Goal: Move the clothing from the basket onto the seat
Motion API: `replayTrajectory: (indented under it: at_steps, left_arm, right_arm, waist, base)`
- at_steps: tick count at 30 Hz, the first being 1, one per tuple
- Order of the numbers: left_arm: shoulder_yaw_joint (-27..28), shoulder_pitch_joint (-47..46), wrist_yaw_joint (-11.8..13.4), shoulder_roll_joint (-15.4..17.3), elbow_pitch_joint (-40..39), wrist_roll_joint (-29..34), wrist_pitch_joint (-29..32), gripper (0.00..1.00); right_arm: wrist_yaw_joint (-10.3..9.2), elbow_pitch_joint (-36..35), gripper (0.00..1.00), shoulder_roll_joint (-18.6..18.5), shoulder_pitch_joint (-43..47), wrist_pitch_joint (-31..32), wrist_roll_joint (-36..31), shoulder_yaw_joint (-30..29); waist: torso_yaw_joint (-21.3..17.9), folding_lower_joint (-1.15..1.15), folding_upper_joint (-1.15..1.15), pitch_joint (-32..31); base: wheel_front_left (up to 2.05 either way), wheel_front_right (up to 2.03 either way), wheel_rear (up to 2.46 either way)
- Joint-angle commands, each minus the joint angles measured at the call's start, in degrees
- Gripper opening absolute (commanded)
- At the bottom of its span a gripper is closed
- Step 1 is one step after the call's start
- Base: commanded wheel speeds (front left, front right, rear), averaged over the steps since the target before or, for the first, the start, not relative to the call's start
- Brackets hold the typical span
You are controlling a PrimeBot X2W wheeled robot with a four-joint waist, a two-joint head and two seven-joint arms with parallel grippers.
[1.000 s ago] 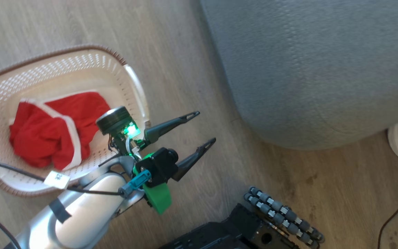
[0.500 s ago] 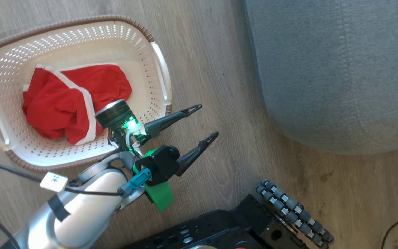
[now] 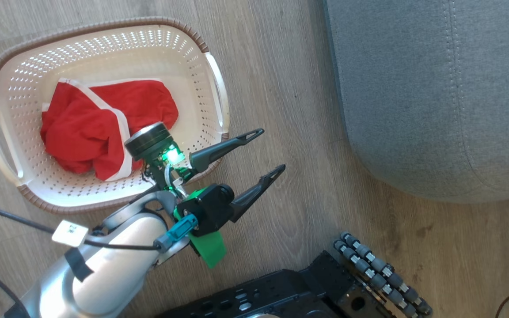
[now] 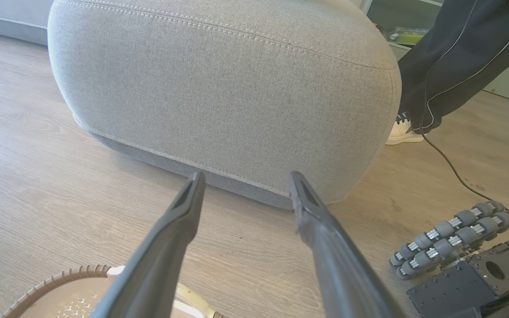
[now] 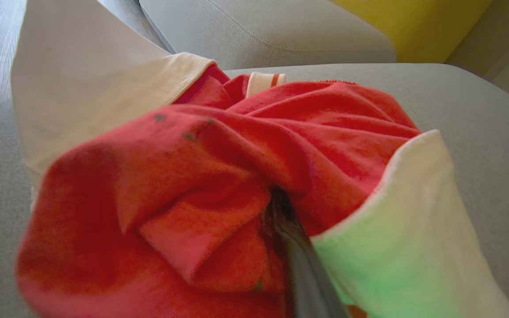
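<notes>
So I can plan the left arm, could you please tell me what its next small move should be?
Probably swing the open left gripper over the cream perforated plastic basket, towards the red white-trimmed fabric garment lying inside: its empty fingers point away, towards the large grey fabric seat.

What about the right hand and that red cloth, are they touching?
Touching. Right wrist view: the red cloth wraps tight around a finger of the right hand.
</notes>
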Motion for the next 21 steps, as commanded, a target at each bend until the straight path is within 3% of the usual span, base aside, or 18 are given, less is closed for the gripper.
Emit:
replayTrajectory:
  at_steps: [1,11,21]
  left_arm:
    - [1.7,-0.2,0.0,-0.1,-1.7,0.2,-0.3,1.00]
    - [0.9,0.5,0.0,-2.7,-0.5,-0.4,-0.3,1.00]
    - [1.5,2.2,-0.1,-6.4,1.1,-1.2,-0.3,1.00]
  right_arm:
    - [-0.02,-1.1,1.00,-2.3,-0.7,-0.3,0.5,0.4]
    - [-0.02,2.7,1.00,-3.2,0.2,0.0,2.5,6.1]
    - [-0.02,5.2,1.00,-2.7,1.0,8.4,7.3,18.6]
  waist:
    - [0.1,0.00,0.00,-0.2]
    - [0.5,0.00,0.00,-4.6]
    - [1.1,0.00,0.00,-13.4]
  base:
    - [0.00,0.00,0.00]
    - [0.00,0.00,0.00]
    - [0.00,0.00,0.00]
